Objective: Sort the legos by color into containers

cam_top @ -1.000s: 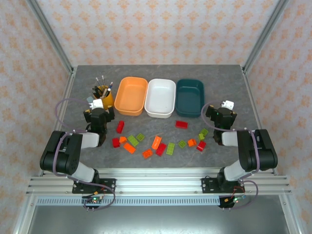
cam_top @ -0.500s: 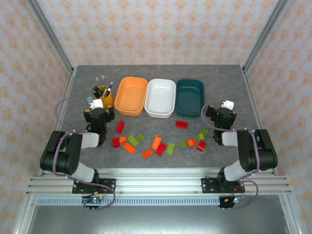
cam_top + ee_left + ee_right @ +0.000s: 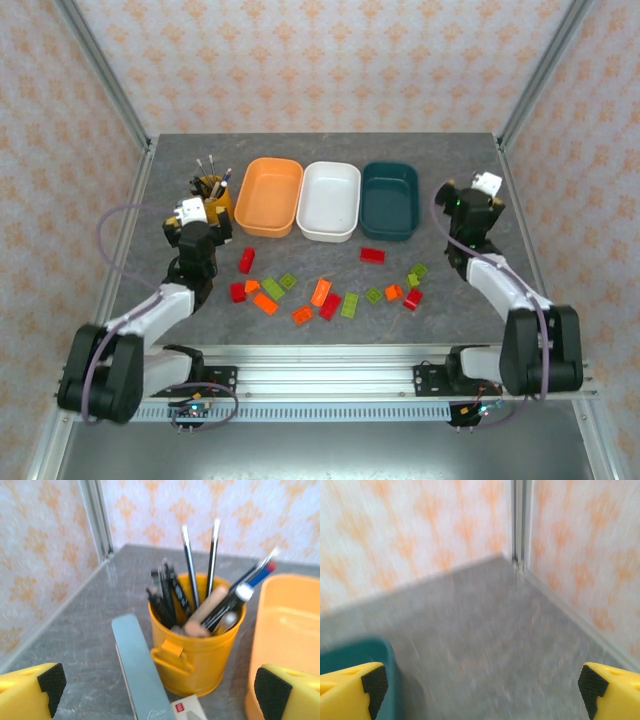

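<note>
Several red, orange and lime green legos lie scattered across the near half of the table, among them a red one [image 3: 372, 255], an orange one [image 3: 321, 292] and a green one [image 3: 418, 271]. Behind them stand three containers in a row: orange [image 3: 268, 196], white [image 3: 330, 200] and dark teal [image 3: 390, 200]. My left gripper [image 3: 200, 230] hovers left of the legos, open and empty, facing the pen cup. In the left wrist view its fingers [image 3: 46, 686] stand wide apart, with the orange container [image 3: 292, 625] at the right. My right gripper [image 3: 470, 212] is raised right of the teal container [image 3: 355, 655], open and empty.
A yellow cup of pens [image 3: 210, 192] stands left of the orange container, close ahead of the left gripper [image 3: 165, 692]. A grey-blue flat case [image 3: 137, 670] and a small white eraser [image 3: 189, 709] lie beside the cup [image 3: 200, 650]. Patterned walls and metal posts enclose the table.
Both arms have stretched out from their folded pose. The left gripper rose in front of the pen cup. The right gripper swung back and right, away from the legos.
</note>
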Controlling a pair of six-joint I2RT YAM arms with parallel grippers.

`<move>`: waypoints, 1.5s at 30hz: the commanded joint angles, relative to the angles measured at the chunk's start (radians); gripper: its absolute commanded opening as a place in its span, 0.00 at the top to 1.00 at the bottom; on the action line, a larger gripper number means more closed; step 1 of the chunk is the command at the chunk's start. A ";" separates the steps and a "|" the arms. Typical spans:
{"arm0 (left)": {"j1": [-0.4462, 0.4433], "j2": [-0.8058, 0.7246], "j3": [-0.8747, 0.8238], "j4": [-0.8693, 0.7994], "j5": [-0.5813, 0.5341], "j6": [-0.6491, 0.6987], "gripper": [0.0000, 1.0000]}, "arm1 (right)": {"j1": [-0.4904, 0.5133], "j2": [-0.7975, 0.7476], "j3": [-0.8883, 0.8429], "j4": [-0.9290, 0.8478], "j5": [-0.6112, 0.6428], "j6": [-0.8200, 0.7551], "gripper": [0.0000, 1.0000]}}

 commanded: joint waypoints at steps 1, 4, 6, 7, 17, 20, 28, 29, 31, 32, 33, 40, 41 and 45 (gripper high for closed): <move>-0.034 -0.157 0.032 -0.220 -0.113 -0.060 0.00 | 0.015 -0.087 0.179 -0.319 0.073 0.094 0.01; -0.098 -0.287 0.084 -0.354 -0.136 -0.063 0.00 | 0.024 -0.072 0.453 -0.709 0.095 0.313 0.01; -0.145 -0.350 0.120 -0.402 -0.159 -0.056 0.00 | -0.005 -0.004 0.587 -1.023 0.010 0.606 0.00; -0.149 -0.365 0.146 -0.440 -0.168 -0.106 0.00 | -0.020 0.016 0.604 -1.096 -0.071 0.670 0.00; -0.120 -0.279 0.533 -1.086 0.229 -0.554 0.00 | 0.095 -0.014 0.585 -1.314 -0.164 0.671 0.14; -0.161 -0.182 0.576 -1.124 0.384 -0.518 0.00 | 0.103 0.004 0.503 -1.344 -0.221 0.682 0.18; -0.435 -0.039 0.566 -1.011 0.429 -0.484 0.00 | 0.105 0.098 0.305 -1.215 -0.365 0.700 0.20; -0.454 -0.021 0.563 -0.986 0.438 -0.484 0.00 | 0.106 0.116 0.285 -1.204 -0.373 0.708 0.20; -0.485 0.015 0.566 -0.947 0.453 -0.484 0.00 | 0.105 0.140 0.237 -1.156 -0.399 0.719 0.20; -0.499 0.036 0.573 -0.938 0.458 -0.484 0.00 | 0.106 0.154 0.215 -1.124 -0.417 0.722 0.20; -0.513 0.057 0.583 -0.934 0.462 -0.484 0.00 | 0.105 0.166 0.200 -1.099 -0.432 0.725 0.21; -0.569 0.139 0.621 -0.910 0.477 -0.457 0.00 | 0.105 0.251 0.177 -1.026 -0.462 0.723 0.23; -0.573 0.143 0.623 -0.904 0.479 -0.461 0.00 | 0.106 0.261 0.174 -1.021 -0.462 0.725 0.24; -0.577 0.159 0.633 -0.899 0.483 -0.460 0.00 | 0.106 0.304 0.161 -0.982 -0.474 0.728 0.32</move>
